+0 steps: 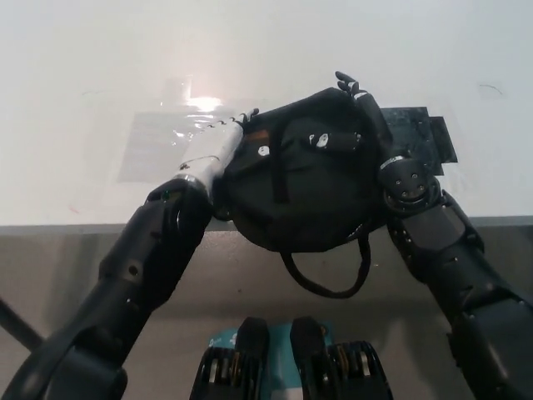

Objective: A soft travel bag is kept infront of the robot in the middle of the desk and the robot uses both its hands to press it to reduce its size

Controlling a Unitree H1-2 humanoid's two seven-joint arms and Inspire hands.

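Observation:
A black soft travel bag (304,175) lies at the front edge of the white desk (250,50), bulging upward, with its strap loop (326,271) hanging over the edge. My white left hand (215,150) presses flat against the bag's left side with fingers extended. On the bag's right side my black right hand (360,96) lies against it, fingertips showing above its top edge. The bag is squeezed between the two hands; neither hand grips it.
A clear plastic sheet (158,137) lies on the desk to the left of the bag. A dark flat mat (429,133) shows at the bag's right. The desk's front edge (67,225) runs across the picture below the bag.

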